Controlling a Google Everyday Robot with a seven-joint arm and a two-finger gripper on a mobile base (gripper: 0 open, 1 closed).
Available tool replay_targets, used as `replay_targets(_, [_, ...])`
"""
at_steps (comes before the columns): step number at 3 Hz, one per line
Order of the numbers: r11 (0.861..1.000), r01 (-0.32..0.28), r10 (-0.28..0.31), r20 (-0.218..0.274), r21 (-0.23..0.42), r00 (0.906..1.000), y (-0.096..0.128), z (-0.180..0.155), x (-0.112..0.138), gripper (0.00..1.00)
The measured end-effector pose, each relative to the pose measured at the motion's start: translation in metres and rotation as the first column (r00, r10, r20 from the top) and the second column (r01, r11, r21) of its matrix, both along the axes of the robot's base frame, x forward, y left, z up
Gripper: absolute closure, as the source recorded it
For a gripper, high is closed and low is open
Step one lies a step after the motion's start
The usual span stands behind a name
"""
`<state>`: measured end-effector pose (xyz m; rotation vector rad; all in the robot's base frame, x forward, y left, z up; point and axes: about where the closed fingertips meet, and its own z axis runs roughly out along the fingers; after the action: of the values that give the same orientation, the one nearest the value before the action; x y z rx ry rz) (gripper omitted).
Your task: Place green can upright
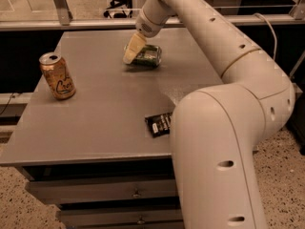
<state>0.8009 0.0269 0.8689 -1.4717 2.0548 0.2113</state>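
Note:
The green can (149, 55) lies on its side on the far middle of the grey table (95, 123). Its green-and-white label faces me. My gripper (133, 48) comes down from the arm at the top of the view and sits at the can's left end, touching or just in front of it. The can's left end is hidden behind the gripper.
An orange-gold can (57, 75) stands upright near the table's left edge. A black snack packet (158, 124) lies flat near the front right, partly hidden by my arm (224, 142), which fills the right side. Drawers (95, 192) sit below the tabletop.

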Motion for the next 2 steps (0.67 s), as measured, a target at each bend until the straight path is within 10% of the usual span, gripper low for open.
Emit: replay_targets(2, [0.964,-0.068,0.068,-0.011,-0.255,0.9976,-0.0025,-0.0134,-0.0043,0.0])
